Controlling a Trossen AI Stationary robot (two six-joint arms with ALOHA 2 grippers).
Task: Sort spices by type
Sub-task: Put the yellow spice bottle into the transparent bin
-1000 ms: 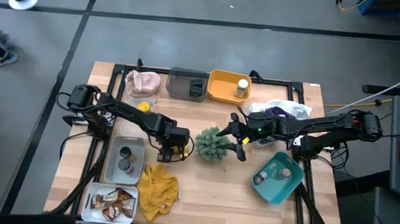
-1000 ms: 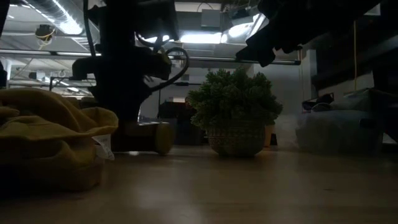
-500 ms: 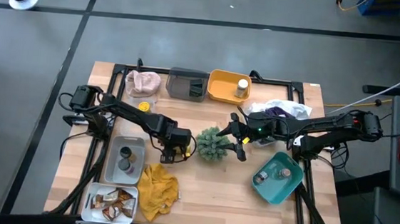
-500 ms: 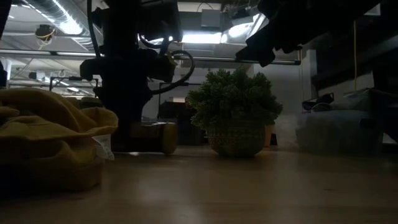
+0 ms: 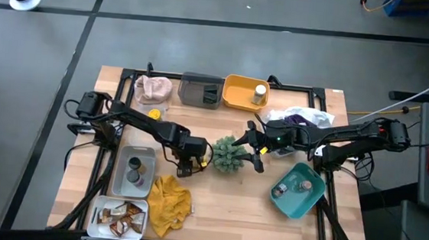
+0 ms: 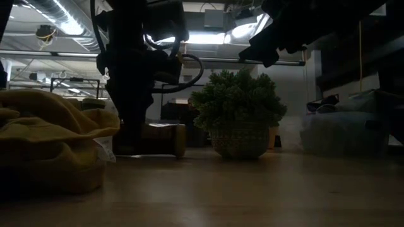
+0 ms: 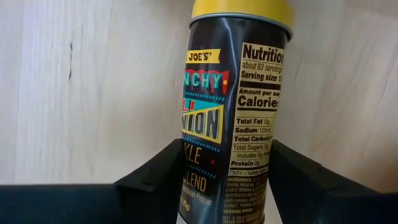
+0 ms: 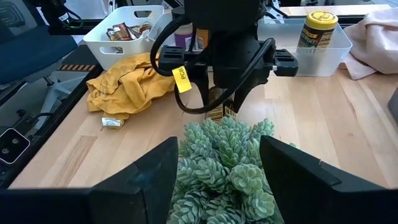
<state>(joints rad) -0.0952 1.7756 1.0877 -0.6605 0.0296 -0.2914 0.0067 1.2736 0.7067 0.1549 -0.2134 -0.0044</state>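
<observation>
The left claw (image 5: 193,162) is down at the middle of the wooden surface (image 5: 231,206), its two dark fingers (image 7: 155,180) set either side of a yellow-lidded spice jar (image 7: 233,106) with a dark printed label; whether they press the jar or only bracket it cannot be told. In the low view the jar (image 6: 165,139) lies on its side on the surface beneath that arm, between the mustard-yellow cloth (image 6: 50,142) and the green spiky plant ball (image 6: 238,113). The right claw (image 5: 252,150) hangs with its fingers apart just above the far side of the plant ball, holding nothing. Another yellow-lidded jar (image 8: 317,31) stands in a clear bin (image 8: 336,53) by the surface's edge, and packets (image 5: 119,216) fill a white tray (image 5: 100,203) at the near left corner.
</observation>
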